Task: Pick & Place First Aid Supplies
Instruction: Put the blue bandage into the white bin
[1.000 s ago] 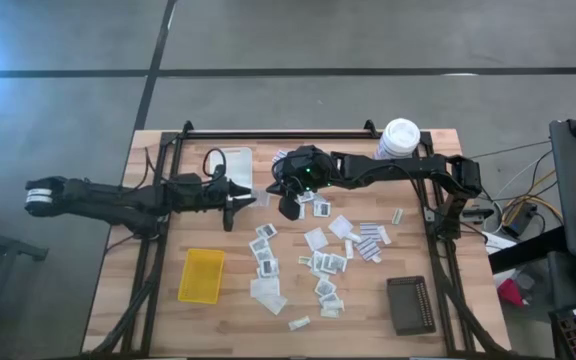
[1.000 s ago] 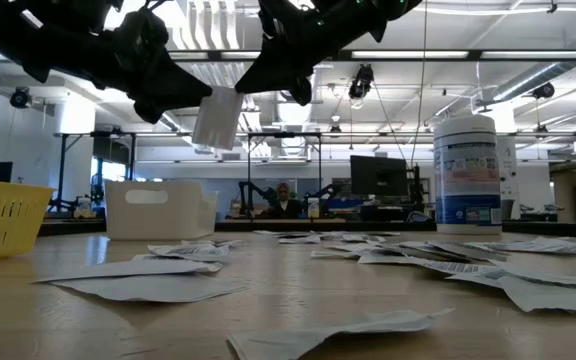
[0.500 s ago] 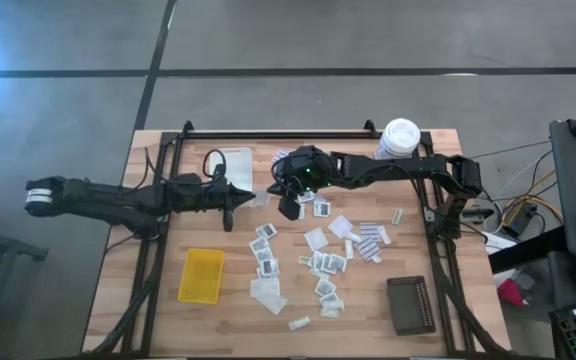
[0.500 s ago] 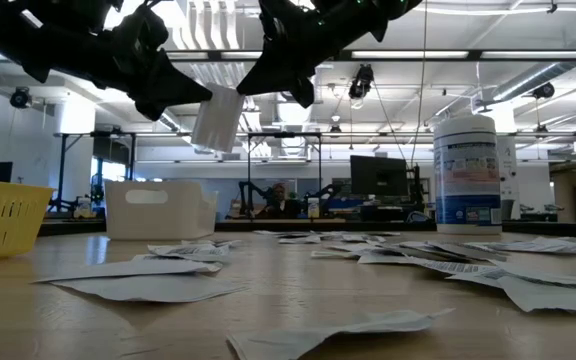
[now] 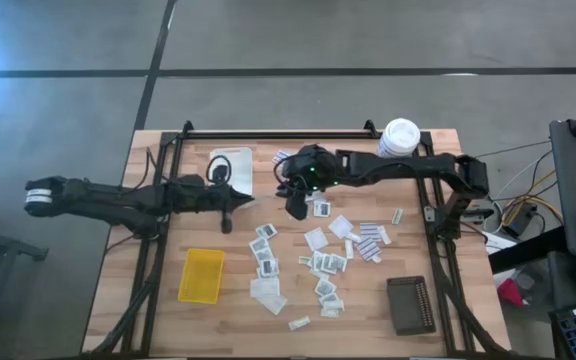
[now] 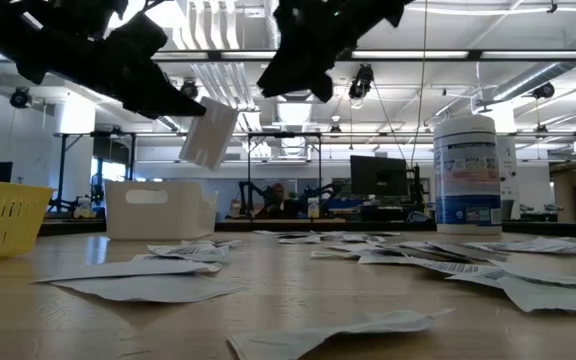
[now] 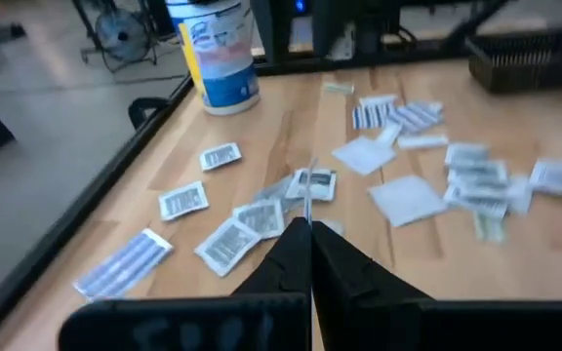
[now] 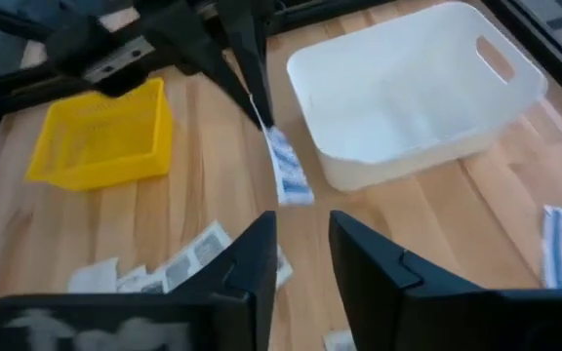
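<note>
The first aid supplies are small flat packets, most of them scattered over the middle of the table (image 5: 323, 262). One blue-and-white striped packet (image 8: 286, 168) hangs in the air beside the white tray (image 8: 413, 93), with my left gripper (image 5: 240, 199) shut on it. In the low view this packet (image 6: 208, 135) is well above the tabletop. My right gripper (image 8: 301, 255) stands open a short way to the packet's right, above the table (image 5: 295, 208), with nothing between its fingers. My left gripper pinches the striped packet by its upper end (image 8: 265, 125) between its two fingertips (image 8: 252, 83). The fingers come nearly level from the table's left. The packet hangs tilted below the tips, clear of the table, and shows edge-on in the left wrist view (image 7: 308, 193).
The white tray (image 5: 232, 166) stands at the far left, a yellow tray (image 5: 200, 275) at the near left and a black tray (image 5: 411, 305) at the near right. A tall white canister (image 5: 400, 138) stands at the far right corner.
My left gripper has shut on the striped packet and rolled a little, so the packet now hangs tilted from it. My right gripper, which was shut on the packet, has opened, let go and drawn back toward the table's right.
</note>
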Controlling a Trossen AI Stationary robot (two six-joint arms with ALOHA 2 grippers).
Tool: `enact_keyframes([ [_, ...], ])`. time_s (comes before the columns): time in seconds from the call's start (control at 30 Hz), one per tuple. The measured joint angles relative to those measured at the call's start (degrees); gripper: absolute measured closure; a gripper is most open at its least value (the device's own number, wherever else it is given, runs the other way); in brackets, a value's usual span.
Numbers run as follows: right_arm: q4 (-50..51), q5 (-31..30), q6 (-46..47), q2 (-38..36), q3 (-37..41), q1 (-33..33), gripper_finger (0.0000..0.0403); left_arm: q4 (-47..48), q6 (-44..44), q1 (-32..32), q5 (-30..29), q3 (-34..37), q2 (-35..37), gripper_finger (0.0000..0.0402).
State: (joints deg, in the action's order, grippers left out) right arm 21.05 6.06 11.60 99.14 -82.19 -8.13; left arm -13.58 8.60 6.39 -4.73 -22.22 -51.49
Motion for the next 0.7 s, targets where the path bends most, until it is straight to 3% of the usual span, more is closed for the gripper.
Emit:
enact_keyframes([
  [0.27,2.8,-1.0,0.2,-8.6,3.5,2.8,0.0288,4.3,18.8,0.0,-4.6,0.0,3.2,0.0401],
  [0.47,2.6,-11.1,1.9,-15.1,10.4,5.8,0.0297,8.9,32.8,0.0,-8.7,0.0,4.9,0.0401],
  [0.7,0.3,-16.7,8.5,-22.3,19.3,8.4,0.0312,12.2,39.4,0.0,-14.5,0.0,5.0,0.0401],
])
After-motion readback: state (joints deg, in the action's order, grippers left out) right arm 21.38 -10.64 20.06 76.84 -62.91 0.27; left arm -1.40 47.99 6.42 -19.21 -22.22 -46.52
